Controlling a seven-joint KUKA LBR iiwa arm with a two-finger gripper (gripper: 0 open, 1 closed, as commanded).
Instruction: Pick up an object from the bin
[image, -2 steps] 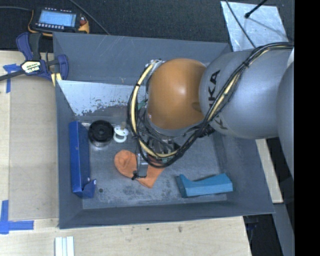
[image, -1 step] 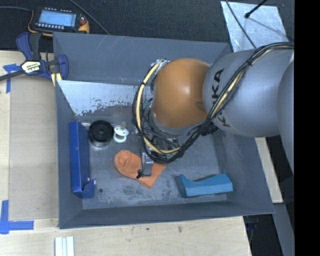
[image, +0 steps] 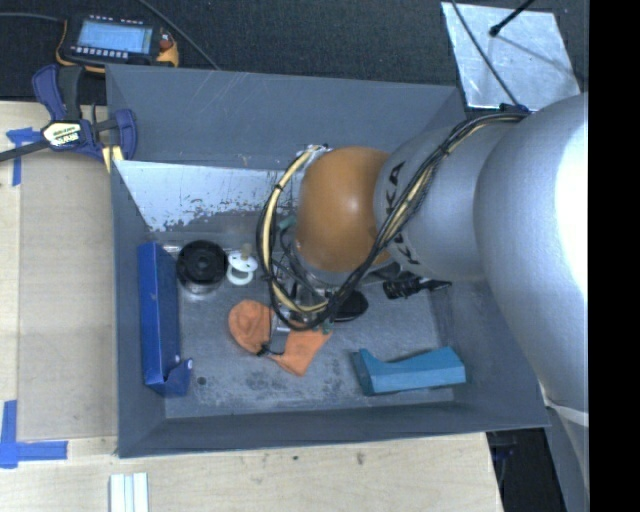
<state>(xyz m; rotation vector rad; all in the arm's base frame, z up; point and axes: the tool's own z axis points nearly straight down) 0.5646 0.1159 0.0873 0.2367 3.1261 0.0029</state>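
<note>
By my reading the task is sitting at an early stage. Nothing is hanging clear of the bin (image: 300, 420), and every loose thing is lying on its floor. The arm (image: 480, 200) is reaching in from the right and pointing down, with its orange cover (image: 340, 205) and looping cables (image: 268, 230) masking most of the tool (image: 284, 330). What is showing of the tool is sitting low over the middle of the floor, right at an orange cloth (image: 250, 325). The cloth is lying crumpled, a round lump on the left and a flatter flap spreading to the right. I cannot tell whether the tool is standing wide or narrow, nor whether it is gripping the cloth. Closing on something and lifting it out are looking like the steps left.

The floor is showing as scuffed, speckled grey metal, flat in the middle, with sloping walls rising on all sides. Room around the cloth is looking fair, with bare floor lying in front of it and to its left. A long blue bar (image: 150, 310) is lying along the left wall, well apart. A black round cap (image: 202, 265) and a small white piece (image: 240, 266) are sitting just beside each other, near the cloth toward the back. A blue wedge (image: 412, 370) is resting near the front wall, apart to the right.
</note>
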